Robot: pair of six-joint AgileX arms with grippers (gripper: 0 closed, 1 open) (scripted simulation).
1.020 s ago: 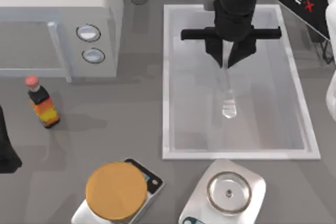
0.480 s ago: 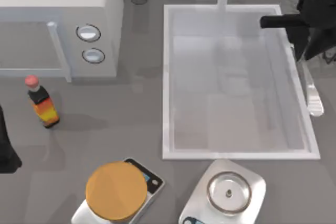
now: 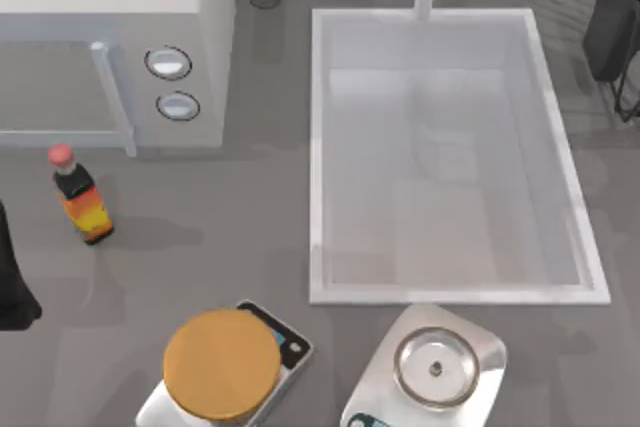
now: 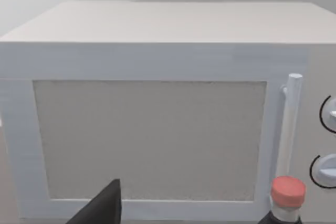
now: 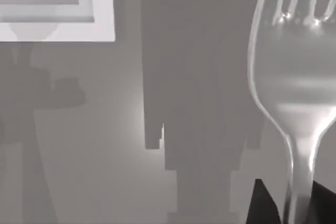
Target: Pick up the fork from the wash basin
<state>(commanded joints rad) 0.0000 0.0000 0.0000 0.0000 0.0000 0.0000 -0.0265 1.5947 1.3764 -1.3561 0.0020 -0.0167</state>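
Now slim shiny fork [image 5: 294,103], right claw [image 5: 294,203] clamped

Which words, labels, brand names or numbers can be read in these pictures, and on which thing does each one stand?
None can be read.
Sauce bottle: its yellow and orange label shows no legible text.
Two kitchen scales: their small displays are too small to read.
Microwave and its two dials: no marks can be made out.
Fork and wash basin: no writing.

White microwave [image 4: 157,77] front with vertical handle [image 4: 287,124], two dials [image 4: 328,140], red-capped bottle [image 4: 286,198], dark left tool [image 4: 102,208] tip.
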